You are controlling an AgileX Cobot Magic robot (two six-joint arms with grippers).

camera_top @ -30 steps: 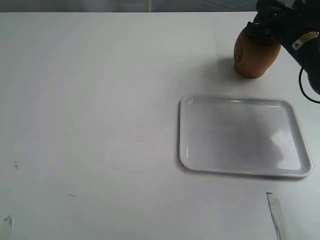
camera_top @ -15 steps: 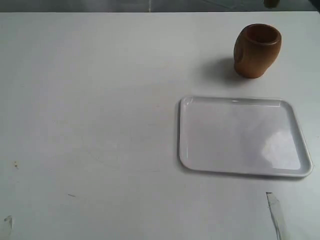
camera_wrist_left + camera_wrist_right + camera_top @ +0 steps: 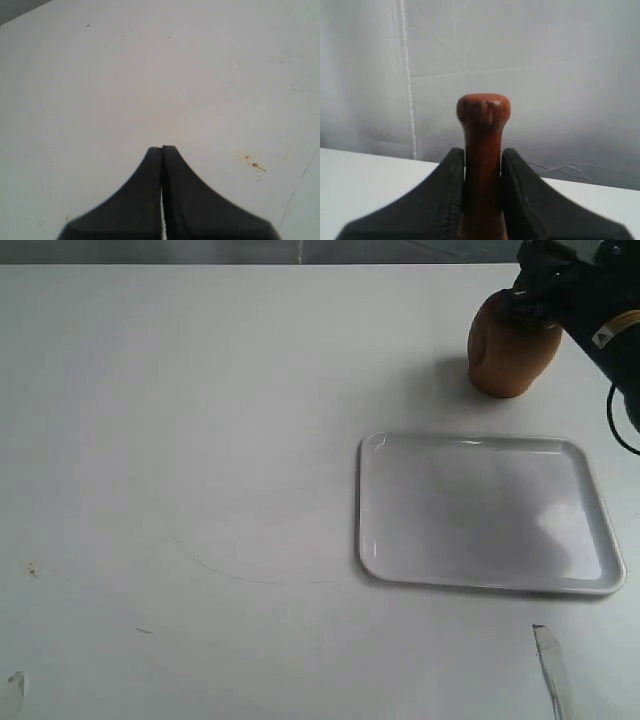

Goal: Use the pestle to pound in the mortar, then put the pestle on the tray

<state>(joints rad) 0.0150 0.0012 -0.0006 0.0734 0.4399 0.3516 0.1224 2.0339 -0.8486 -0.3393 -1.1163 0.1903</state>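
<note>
The brown wooden mortar (image 3: 505, 355) stands on the table at the back right, beyond the white tray (image 3: 487, 512). My right gripper (image 3: 535, 295) hangs over the mortar's mouth and hides its rim. Seen from the right wrist, that gripper (image 3: 483, 152) is shut on the reddish-brown pestle (image 3: 483, 125), whose knob sticks out past the black fingers (image 3: 520, 185). The pestle does not show in the exterior view. My left gripper (image 3: 162, 149) is shut with nothing in it, over bare white table; it is out of the exterior view.
The white table (image 3: 180, 440) stretches left of the tray. A small brown stain (image 3: 254, 163) lies near the left gripper. A strip of tape (image 3: 550, 665) is at the front right. A grey curtain (image 3: 545, 60) hangs behind the table.
The right arm was over the mortar, lifted out of view half a second ago, and has come back down over the mortar's mouth. Mortar and tray have not moved.
</note>
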